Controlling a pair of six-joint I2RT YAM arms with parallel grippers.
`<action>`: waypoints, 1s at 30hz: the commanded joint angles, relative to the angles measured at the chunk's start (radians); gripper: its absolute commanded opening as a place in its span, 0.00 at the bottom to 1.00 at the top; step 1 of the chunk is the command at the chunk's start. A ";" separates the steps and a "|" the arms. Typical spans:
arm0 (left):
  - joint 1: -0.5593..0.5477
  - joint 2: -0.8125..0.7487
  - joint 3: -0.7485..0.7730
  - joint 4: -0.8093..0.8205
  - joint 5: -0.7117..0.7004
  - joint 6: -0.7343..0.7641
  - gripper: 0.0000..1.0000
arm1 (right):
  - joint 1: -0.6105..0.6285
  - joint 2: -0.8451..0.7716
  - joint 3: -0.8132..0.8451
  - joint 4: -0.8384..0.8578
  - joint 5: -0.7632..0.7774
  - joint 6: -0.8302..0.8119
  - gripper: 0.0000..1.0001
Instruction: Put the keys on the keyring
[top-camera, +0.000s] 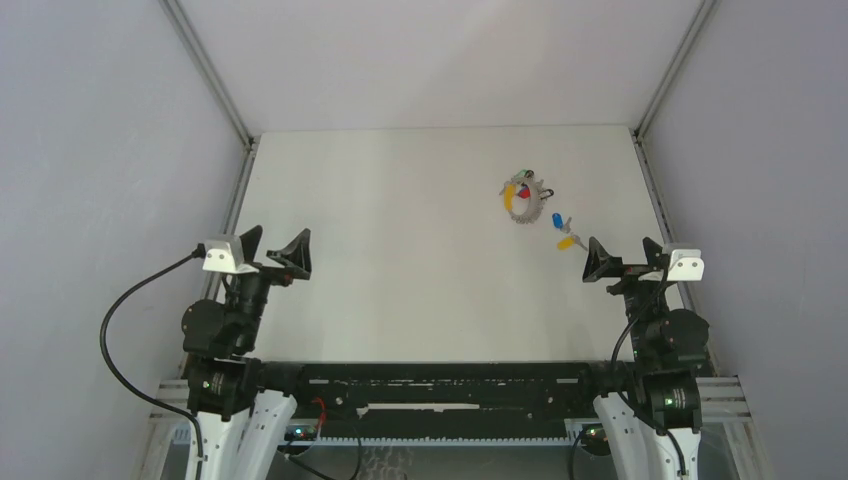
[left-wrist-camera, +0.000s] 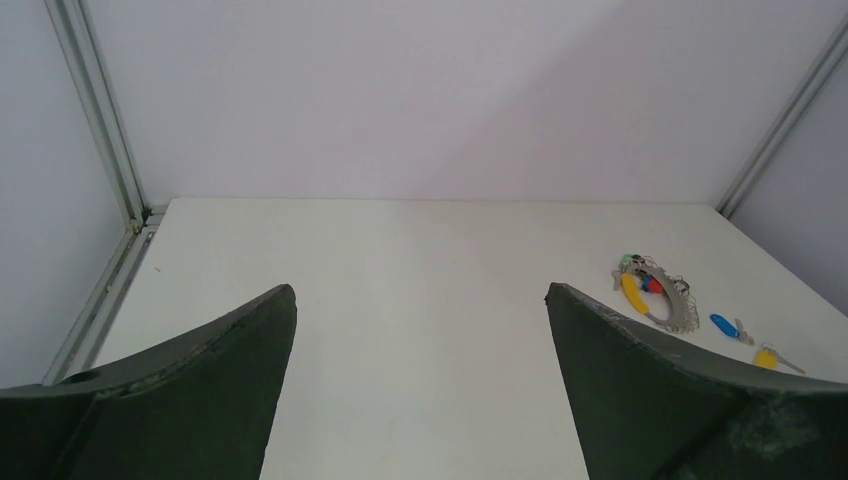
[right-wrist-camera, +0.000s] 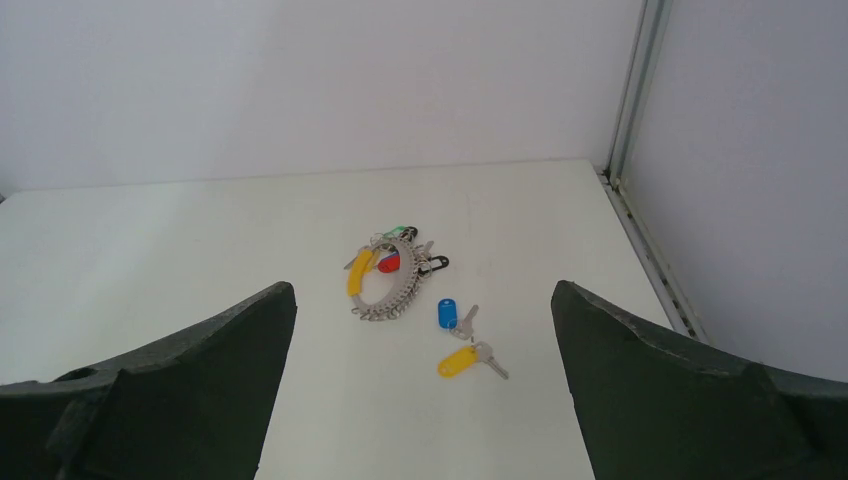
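Note:
The keyring (top-camera: 523, 200) (right-wrist-camera: 388, 280) (left-wrist-camera: 655, 298) lies on the white table at the right back, a curled silver chain with yellow, red and green tags. Just in front of it lie two loose keys, one with a blue tag (top-camera: 558, 221) (right-wrist-camera: 447, 313) (left-wrist-camera: 723, 325), one with a yellow tag (top-camera: 566, 241) (right-wrist-camera: 458, 362) (left-wrist-camera: 766, 357). My right gripper (top-camera: 624, 257) (right-wrist-camera: 424, 300) hovers open just near of them, nothing between its fingers. My left gripper (top-camera: 273, 244) (left-wrist-camera: 420, 300) is open and empty at the table's left side.
White walls with metal corner rails (top-camera: 652, 200) (top-camera: 237, 195) enclose the table on the left, back and right. A black rail (top-camera: 450, 385) runs between the arm bases at the near edge.

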 joint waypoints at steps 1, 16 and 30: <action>0.009 -0.005 -0.006 0.045 0.027 0.002 1.00 | -0.005 0.006 0.019 0.025 -0.004 -0.003 1.00; 0.006 -0.035 -0.007 0.028 0.013 0.011 1.00 | -0.004 0.041 0.040 0.007 -0.040 0.030 1.00; -0.028 -0.055 -0.030 0.026 0.017 0.014 1.00 | -0.009 0.511 0.077 0.146 -0.310 0.206 1.00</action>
